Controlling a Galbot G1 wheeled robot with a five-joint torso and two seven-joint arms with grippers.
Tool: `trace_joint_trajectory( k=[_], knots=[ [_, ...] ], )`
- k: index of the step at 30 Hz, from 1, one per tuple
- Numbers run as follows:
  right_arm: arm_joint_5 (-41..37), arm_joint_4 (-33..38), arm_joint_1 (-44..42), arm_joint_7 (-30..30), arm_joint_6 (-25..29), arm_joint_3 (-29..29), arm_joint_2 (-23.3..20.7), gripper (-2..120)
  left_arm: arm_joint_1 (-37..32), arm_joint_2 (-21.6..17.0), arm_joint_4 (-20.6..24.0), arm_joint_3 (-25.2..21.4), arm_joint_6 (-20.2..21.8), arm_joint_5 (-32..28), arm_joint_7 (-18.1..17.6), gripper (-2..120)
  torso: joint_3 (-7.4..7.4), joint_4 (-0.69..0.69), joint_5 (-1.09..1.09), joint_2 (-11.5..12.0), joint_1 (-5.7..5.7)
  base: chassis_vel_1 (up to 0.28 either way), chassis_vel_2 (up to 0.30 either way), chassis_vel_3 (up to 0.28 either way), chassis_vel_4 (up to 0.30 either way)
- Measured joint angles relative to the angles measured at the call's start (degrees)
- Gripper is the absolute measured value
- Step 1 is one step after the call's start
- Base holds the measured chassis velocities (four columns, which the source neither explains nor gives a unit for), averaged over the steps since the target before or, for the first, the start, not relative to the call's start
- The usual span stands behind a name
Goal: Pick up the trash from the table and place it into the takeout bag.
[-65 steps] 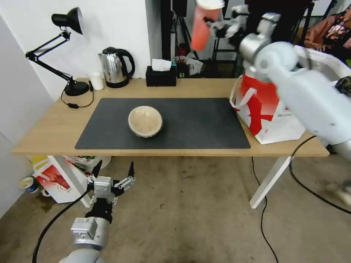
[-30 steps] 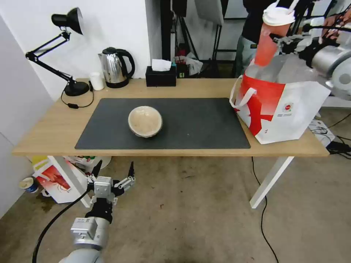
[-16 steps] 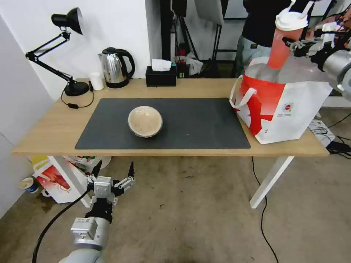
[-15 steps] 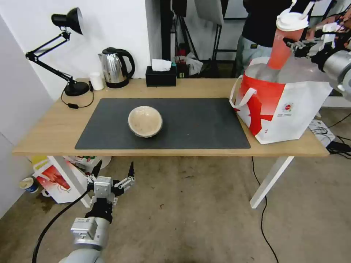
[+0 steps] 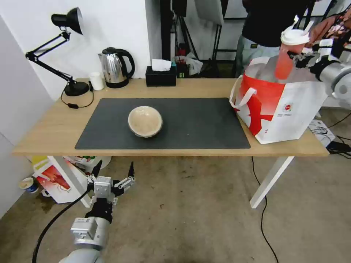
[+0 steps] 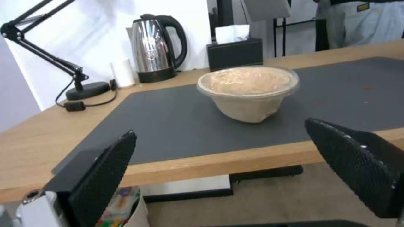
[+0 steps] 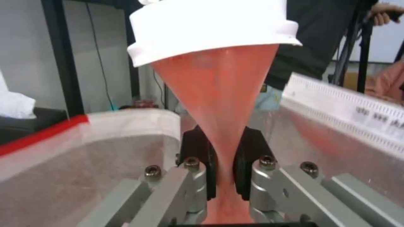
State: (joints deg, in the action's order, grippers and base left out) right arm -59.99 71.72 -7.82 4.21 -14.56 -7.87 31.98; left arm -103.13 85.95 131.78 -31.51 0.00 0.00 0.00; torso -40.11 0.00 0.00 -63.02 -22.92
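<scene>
Lower than half a second ago: red cup (image 5: 287, 58) clamped in right gripper (image 5: 297, 58), upper right, inside takeout bag (image 5: 281, 106) mouth. Beige bowl (image 5: 145, 121) mid-mat (kettle (image 5: 115, 67) behind). Left gripper (image 5: 112, 174) spread, lower left.

bag (image 5: 292, 109) logo: small round red mark on the white side panel, with a line of fine print beside it; the words are too small to read.
bag rim (image 7: 349, 110): a row of small dark characters along the white inner edge, blurred, not legible.
elsewhere: no other text, brand or number can be read.
</scene>
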Motion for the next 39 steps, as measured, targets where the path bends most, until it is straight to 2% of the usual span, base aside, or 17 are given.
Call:
trace_joint_trajectory(
  k=[10,27,30,34,35,38,39],
  knots=[
    [1.0,-1.6,-0.1,-1.8,-0.1,-1.0,0.8,7,0.0,0.0,0.0,0.0,0.0,0.0,0.0,100,0.00,-0.01,0.00,0.0,0.00,0.000,0.000,0.000,0.000],
    [2.6,-0.9,-0.6,-8.2,-0.9,-2.2,1.4,7,0.0,0.0,0.0,0.0,0.0,0.0,0.0,100,0.00,0.00,0.00,0.0,0.00,0.000,0.000,0.000,0.000],
    [2.6,-0.2,-0.4,-8.6,-1.3,-2.2,1.4,12,0.0,0.0,0.0,0.0,0.0,0.0,0.0,100,0.00,-0.01,-0.01,0.0,0.00,0.000,0.000,0.000,0.000],
    [2.4,0.8,-0.3,-8.7,-1.5,-2.3,1.5,30,0.0,0.0,0.0,0.0,0.0,0.0,0.0,100,0.00,0.00,0.00,0.0,0.00,0.000,0.000,0.000,0.000],
    [2.4,0.8,-0.3,-8.7,-1.5,-2.3,1.5,30,0.0,0.0,0.0,0.0,0.0,0.0,0.0,100,0.00,0.00,0.00,0.0,0.00,0.000,0.000,0.000,0.000],
    [2.4,0.8,0.0,-8.6,-1.7,-2.4,1.5,43,0.0,0.0,0.0,0.0,0.0,0.0,0.0,100,0.00,-0.01,0.00,0.0,0.00,0.000,0.000,0.000,0.000],
    [2.4,0.8,0.0,-8.6,-1.7,-2.4,1.5,43,0.0,0.0,0.0,0.0,0.0,0.0,0.0,100,0.00,-0.01,0.00,0.0,0.00,0.000,0.000,0.000,0.000]
  ],
)
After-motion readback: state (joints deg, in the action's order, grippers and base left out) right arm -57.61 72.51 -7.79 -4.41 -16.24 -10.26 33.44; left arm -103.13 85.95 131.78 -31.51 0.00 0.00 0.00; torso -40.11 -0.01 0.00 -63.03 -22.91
